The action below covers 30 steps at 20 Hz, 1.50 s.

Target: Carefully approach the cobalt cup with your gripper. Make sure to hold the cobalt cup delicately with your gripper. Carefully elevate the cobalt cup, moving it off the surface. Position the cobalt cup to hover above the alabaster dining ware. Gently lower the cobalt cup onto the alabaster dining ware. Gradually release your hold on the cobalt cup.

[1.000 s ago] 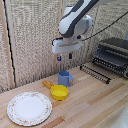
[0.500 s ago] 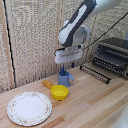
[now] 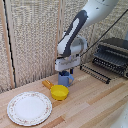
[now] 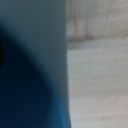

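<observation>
The cobalt cup [image 3: 65,79], a small blue mug, stands on the wooden table [image 3: 95,105] just behind a yellow bowl. My gripper [image 3: 66,71] is lowered straight onto the cup's top; one finger reaches into the cup and the other is in plain view outside it, on the handle side, but I cannot tell whether they press on it. In the wrist view the cup's blue wall [image 4: 30,65] fills half the picture, very close and blurred, with pale wood [image 4: 97,75] beside it. The alabaster plate [image 3: 29,107], white with a brownish patterned rim, lies at the exterior view's left front, well apart from the cup.
A yellow bowl [image 3: 59,92] with an orange handle [image 3: 46,84] sits right in front of the cup, between it and the plate. A dark wire rack [image 3: 112,56] stands at the exterior view's right. A woven screen [image 3: 35,35] backs the table.
The arm has come down: the gripper, which hung above the cup a second ago, now sits at its top, one finger inside. Cup, bowl and plate have not moved.
</observation>
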{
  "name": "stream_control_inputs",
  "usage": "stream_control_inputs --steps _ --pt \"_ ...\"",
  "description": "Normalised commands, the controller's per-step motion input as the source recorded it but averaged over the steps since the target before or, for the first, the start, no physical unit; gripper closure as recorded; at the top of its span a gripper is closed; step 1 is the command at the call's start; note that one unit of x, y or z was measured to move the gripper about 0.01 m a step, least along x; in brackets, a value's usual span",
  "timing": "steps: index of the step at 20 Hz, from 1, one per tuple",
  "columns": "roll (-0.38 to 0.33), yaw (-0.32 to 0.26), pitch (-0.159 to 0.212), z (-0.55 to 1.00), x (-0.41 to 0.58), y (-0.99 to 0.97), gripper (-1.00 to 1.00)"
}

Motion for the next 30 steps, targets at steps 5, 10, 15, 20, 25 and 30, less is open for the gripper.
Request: stream_control_inputs --steps 5,10,15,20,25,30 --pt "0.0 0.018 0.021 -0.06 0.018 -0.05 1.0" --pt "0.0 -0.055 -0.041 0.0 0.0 0.01 1.0" --pt "0.0 -0.114 -0.054 0.0 -0.006 0.04 1.0" --pt "0.002 -0.062 -0.007 -0.01 -0.011 0.09 1.0" --pt "0.023 -0.002 0.061 -0.02 -0.045 0.01 1.0" --pt "0.075 -0.023 0.069 0.57 0.01 -0.18 1.0"
